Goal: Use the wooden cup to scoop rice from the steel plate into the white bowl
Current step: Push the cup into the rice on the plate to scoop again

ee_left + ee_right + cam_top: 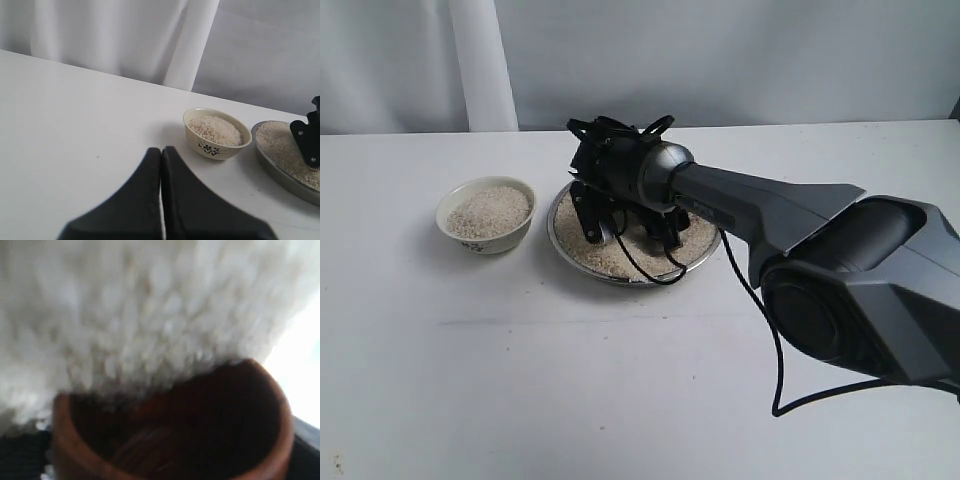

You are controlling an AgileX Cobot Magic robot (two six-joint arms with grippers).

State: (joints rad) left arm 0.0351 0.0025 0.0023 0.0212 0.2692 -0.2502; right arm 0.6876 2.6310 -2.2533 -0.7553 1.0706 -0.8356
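The steel plate (620, 278) sits mid-table with rice (595, 250) spread across it. My right gripper (625, 225) reaches across and points down into that rice. In the right wrist view the wooden cup (270, 450) fills the lower frame, held in the jaws, with its dark mouth pressed against blurred rice (140, 315). The arm hides the cup in the exterior view. The white bowl (486, 240), left of the plate, holds a heap of rice (490, 210). My left gripper (161, 152) is shut on nothing, well above bare table, short of the bowl (215, 147) and the plate (280, 172).
A black cable (775, 350) loops from the right arm down onto the table to the right of the plate. A white curtain (480, 60) hangs behind the table's far edge.
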